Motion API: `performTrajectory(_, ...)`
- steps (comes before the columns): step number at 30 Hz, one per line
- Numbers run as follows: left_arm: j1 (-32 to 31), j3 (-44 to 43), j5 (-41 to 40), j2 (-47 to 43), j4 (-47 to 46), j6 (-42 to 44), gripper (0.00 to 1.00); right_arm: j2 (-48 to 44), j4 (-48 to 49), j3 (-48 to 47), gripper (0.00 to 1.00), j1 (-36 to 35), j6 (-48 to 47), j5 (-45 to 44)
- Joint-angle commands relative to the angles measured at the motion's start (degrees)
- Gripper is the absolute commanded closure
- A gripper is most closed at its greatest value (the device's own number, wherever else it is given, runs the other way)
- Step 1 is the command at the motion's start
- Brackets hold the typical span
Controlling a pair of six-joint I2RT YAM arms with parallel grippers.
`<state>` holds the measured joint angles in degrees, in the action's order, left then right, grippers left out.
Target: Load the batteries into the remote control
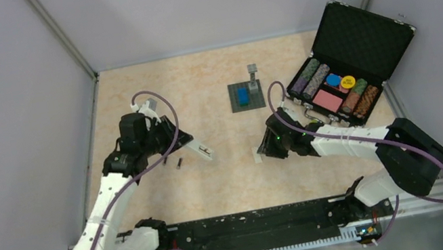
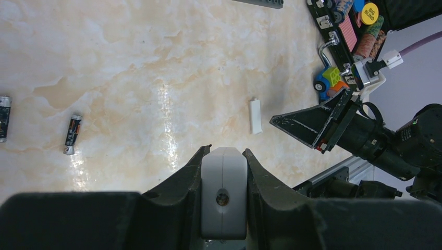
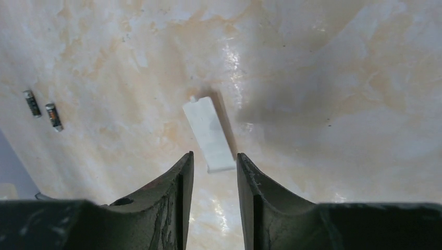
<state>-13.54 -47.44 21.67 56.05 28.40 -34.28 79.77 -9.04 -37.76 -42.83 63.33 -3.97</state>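
Observation:
My left gripper [image 1: 172, 138] is shut on the white remote control [image 1: 199, 148], holding it well above the table; in the left wrist view the remote's end [image 2: 224, 179] sits clamped between the fingers. Two dark batteries [image 2: 72, 134] [image 2: 3, 117] lie on the table left of it; both show in the top view [image 1: 179, 163] and in the right wrist view [image 3: 32, 103] [image 3: 53, 116]. My right gripper [image 3: 212, 159] is open and empty, low over a small flat white cover piece [image 3: 209, 133], which lies just past its fingertips. That cover also shows in the top view [image 1: 257, 154].
An open black case [image 1: 389, 40] with poker chips stands at the back right. A grey baseplate [image 1: 235, 103] with a blue block sits at the back centre. The right arm's gripper [image 2: 333, 125] shows in the left wrist view beside the cover piece [image 2: 255, 115].

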Motion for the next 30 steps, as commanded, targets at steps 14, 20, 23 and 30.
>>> performTrajectory(14, -0.2, -9.7, -13.5, -4.2, 8.6, 2.0, 1.0, -2.9, -9.0, -11.7, 0.49, -6.1, -13.2, -9.4)
performTrajectory(20, -0.2, -16.7, -30.4, -5.5, 19.1, 4.0, 1.0, 11.1, -5.4, -22.7, 0.49, -14.4, -10.6, -10.6)
performTrajectory(23, -0.2, -18.6, -38.7, -6.8, 23.3, 4.1, 1.0, 18.6, -1.6, -28.4, 0.49, -17.5, -9.3, -12.0)
performTrajectory(30, -0.1, -18.5, -51.5, -13.0, 27.4, 1.7, 1.0, 33.7, 1.3, -42.2, 0.51, -23.1, -6.9, -18.1)
